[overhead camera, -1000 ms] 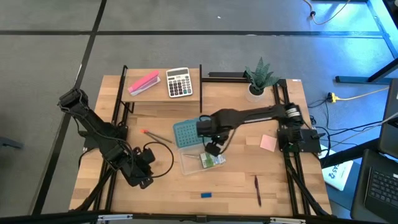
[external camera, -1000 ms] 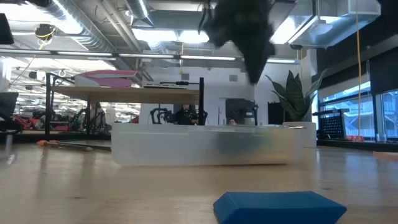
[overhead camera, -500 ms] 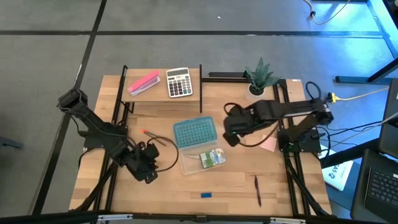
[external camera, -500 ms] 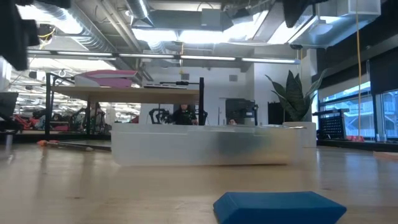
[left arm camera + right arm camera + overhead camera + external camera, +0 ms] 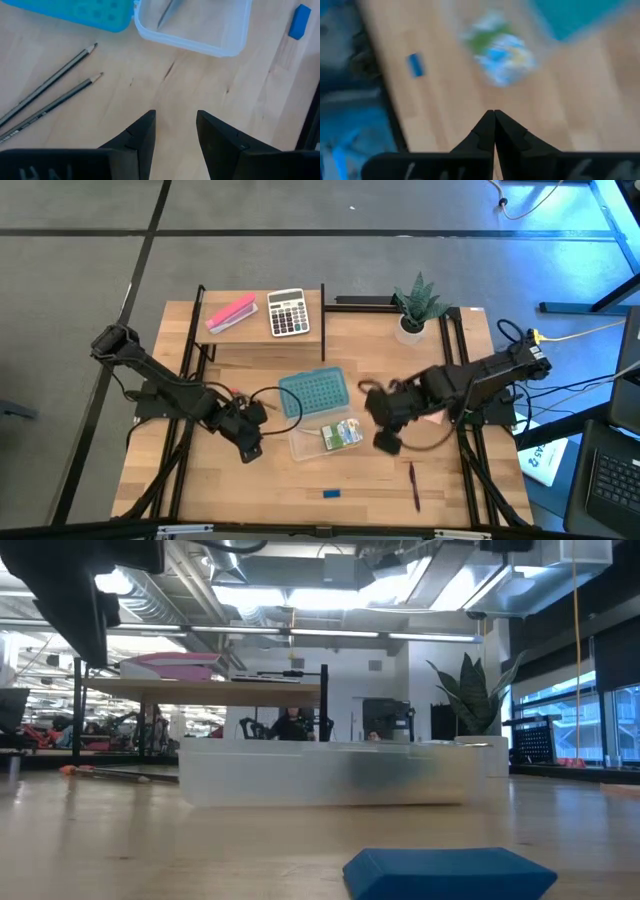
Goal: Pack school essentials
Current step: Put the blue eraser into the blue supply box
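Observation:
A clear container (image 5: 322,438) stands mid-table with the yellow-green crayon box (image 5: 342,434) inside; the box also shows in the right wrist view (image 5: 502,47). A thin grey thing (image 5: 167,12) lies in the container too. Two pencils (image 5: 55,100) lie on the table left of it. The blue eraser (image 5: 331,493) and the dark-red pen (image 5: 414,485) lie near the front edge. My left gripper (image 5: 175,117) is open and empty above the table, left of the container. My right gripper (image 5: 494,117) is shut and empty, right of the container. The scissors do not show.
A blue lid (image 5: 312,392) lies behind the container. A raised shelf at the far left holds the pink block (image 5: 231,313) and grey calculator (image 5: 288,312). A potted plant (image 5: 415,305) stands at the far right. A pink note (image 5: 432,412) lies under my right arm.
My right gripper has left the space over the container, gone toward the table's right edge and then toward the near edge. My left gripper has gone toward the container, rightward and a little toward the far edge. The objects have stayed in place.

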`<action>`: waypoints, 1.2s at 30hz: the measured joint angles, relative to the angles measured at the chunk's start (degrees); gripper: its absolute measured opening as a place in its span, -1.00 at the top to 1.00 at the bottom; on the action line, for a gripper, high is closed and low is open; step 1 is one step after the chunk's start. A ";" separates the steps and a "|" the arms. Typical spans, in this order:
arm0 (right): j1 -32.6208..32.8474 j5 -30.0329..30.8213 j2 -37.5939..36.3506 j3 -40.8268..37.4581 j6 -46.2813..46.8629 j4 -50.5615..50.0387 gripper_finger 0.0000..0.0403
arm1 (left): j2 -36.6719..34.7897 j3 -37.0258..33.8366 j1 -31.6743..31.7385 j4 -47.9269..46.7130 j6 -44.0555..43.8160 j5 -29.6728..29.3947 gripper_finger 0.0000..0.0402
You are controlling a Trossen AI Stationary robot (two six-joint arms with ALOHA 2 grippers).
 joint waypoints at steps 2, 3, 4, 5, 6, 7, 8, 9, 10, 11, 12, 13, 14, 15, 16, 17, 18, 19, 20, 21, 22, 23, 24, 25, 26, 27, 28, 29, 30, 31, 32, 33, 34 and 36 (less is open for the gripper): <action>1.74 -2.20 0.82 -0.92 -7.65 4.93 0.94 | 0.00 0.00 0.56 0.00 0.10 0.02 0.33; 2.45 -2.91 1.12 -1.40 -10.42 7.16 0.94 | 0.00 0.00 0.77 0.00 0.12 0.02 0.33; 3.08 -2.73 1.44 -1.80 -12.51 9.46 0.94 | 0.00 0.00 0.92 -0.02 0.39 0.02 0.33; 3.58 -2.19 1.76 -2.02 -13.59 11.51 0.94 | 0.00 0.00 1.00 0.00 0.96 0.05 0.33; 3.92 -0.84 2.23 -2.04 -14.15 12.97 0.94 | 0.00 0.00 1.01 0.04 1.45 0.09 0.33; 4.06 0.26 2.76 -2.04 -14.16 14.12 0.94 | 0.00 0.00 1.01 0.02 1.98 0.15 0.33; 4.05 0.40 3.29 -2.06 -14.15 15.00 0.94 | 0.00 0.00 0.98 0.02 2.34 0.29 0.33; 4.03 0.46 3.78 -2.06 -14.17 15.42 0.94 | 0.00 0.00 0.85 0.04 2.49 0.38 0.33; 3.98 0.55 4.25 -2.08 -14.18 15.47 0.93 | 0.00 0.00 0.67 0.02 2.49 0.46 0.33; 3.98 0.57 4.67 -2.08 -14.18 15.48 0.91 | 0.00 0.00 0.60 0.02 2.51 0.46 0.33; 4.00 0.57 5.16 -2.08 -14.20 15.48 0.88 | 0.00 0.00 0.54 0.02 2.55 0.46 0.33; 4.02 0.55 5.73 -2.08 -14.20 15.51 0.84 | 0.00 0.00 0.35 0.02 2.55 0.47 0.33; 4.02 0.55 6.30 -2.08 -14.19 15.57 0.80 | 0.00 0.00 0.19 0.02 2.55 0.46 0.33; 4.04 0.55 6.84 -2.08 -14.16 15.62 0.75 | 0.00 0.00 0.02 0.02 2.57 0.47 0.33; 4.04 0.55 7.41 -2.08 -14.15 15.74 0.69 | 0.00 0.00 -0.19 0.02 2.57 0.46 0.33; 4.03 0.51 7.84 -2.08 -14.14 16.00 0.62 | 0.00 0.00 -0.40 0.02 2.57 0.48 0.33; 4.02 0.35 8.34 -2.08 -14.19 16.28 0.56 | 0.00 0.00 -0.63 0.02 2.58 0.46 0.33; 4.02 -0.05 8.83 -2.08 -14.32 16.59 0.49 | 0.00 0.00 -0.85 0.00 2.60 0.48 0.33; 4.04 -0.67 9.28 -2.08 -14.51 17.11 0.43 | 0.00 0.00 -1.03 0.02 2.62 0.48 0.33; 4.13 -1.50 9.72 -2.08 -14.92 17.90 0.37 | 0.00 0.00 -1.29 0.02 2.64 0.48 0.33; 4.28 -2.49 10.21 -2.08 -15.82 18.94 0.32 | 0.00 0.00 -1.43 0.00 2.64 0.46 0.33; 4.49 -3.57 10.62 -2.08 -16.82 20.40 0.27 | 0.00 0.00 -1.63 0.02 2.71 0.46 0.33; 4.89 -4.15 11.10 -2.08 -17.67 21.91 0.22 | 0.00 0.00 -1.85 0.02 3.20 0.45 0.33; 5.26 -4.31 11.63 -2.08 -18.67 23.29 0.19 | 0.00 0.00 -2.13 0.02 4.17 0.44 0.33; 5.68 -4.35 12.22 -2.08 -19.59 24.63 0.17 | 0.00 0.00 -2.40 0.02 5.36 0.44 0.33; 6.07 -4.41 12.97 -2.08 -20.61 25.59 0.15 | 0.00 0.00 -2.75 0.02 6.91 0.46 0.33; 6.42 -4.40 13.74 -2.08 -21.80 26.43 0.15 | 0.00 0.00 -3.11 0.02 8.50 0.46 0.33; 6.85 -4.16 14.49 -2.08 -22.48 27.36 0.14 | 0.00 0.00 -3.48 0.08 10.40 0.44 0.33; 7.24 -3.98 15.37 -2.08 -23.24 28.27 0.14 | 0.00 0.00 -3.86 0.07 12.80 0.46 0.33; 7.57 -3.98 16.20 -2.08 -23.56 29.42 0.14 | 0.00 0.00 -4.29 0.07 15.30 0.42 0.33; 7.85 -3.97 17.12 -2.08 -23.74 30.41 0.14 | 0.00 0.00 -4.73 0.12 18.04 0.39 0.33; 8.11 -3.97 18.09 -2.08 -24.01 31.54 0.14 | 0.00 0.00 -5.10 0.15 20.62 0.11 0.33; 8.32 -3.71 18.99 -2.08 -24.44 32.80 0.14 | 0.00 0.00 -5.39 0.28 22.96 -0.20 0.33; 8.55 -3.41 20.80 -2.08 -24.80 35.22 0.14 | 0.00 0.00 -5.72 0.65 26.31 -0.75 0.33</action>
